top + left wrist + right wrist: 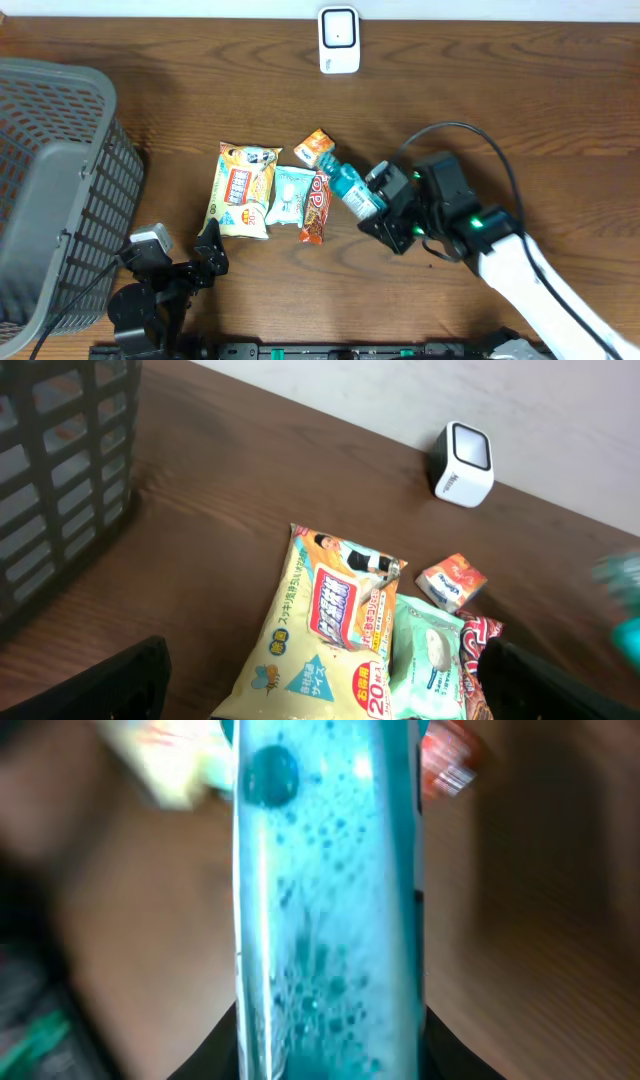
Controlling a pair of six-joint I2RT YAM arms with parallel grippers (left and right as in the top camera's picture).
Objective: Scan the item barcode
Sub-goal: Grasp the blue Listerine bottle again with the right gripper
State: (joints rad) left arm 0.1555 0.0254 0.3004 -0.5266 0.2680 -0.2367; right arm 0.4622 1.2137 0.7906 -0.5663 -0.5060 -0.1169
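Observation:
A teal bottle (350, 188) sits between the fingers of my right gripper (370, 202), just right of the snack pile. In the right wrist view the teal bottle (325, 900) fills the gap between the dark fingers, and the right gripper (328, 1055) is shut on it. The white barcode scanner (339, 40) stands at the table's far edge, well away from the bottle. My left gripper (182, 246) hovers open near the front left, with nothing between its fingers (100, 680). It faces the pile and the scanner (466, 463).
A yellow wipes pack (243, 188), a mint packet (290, 195), a red bar (316, 208) and a small orange packet (314, 148) lie mid-table. A grey mesh basket (50, 190) fills the left side. The right arm's cable loops above its wrist.

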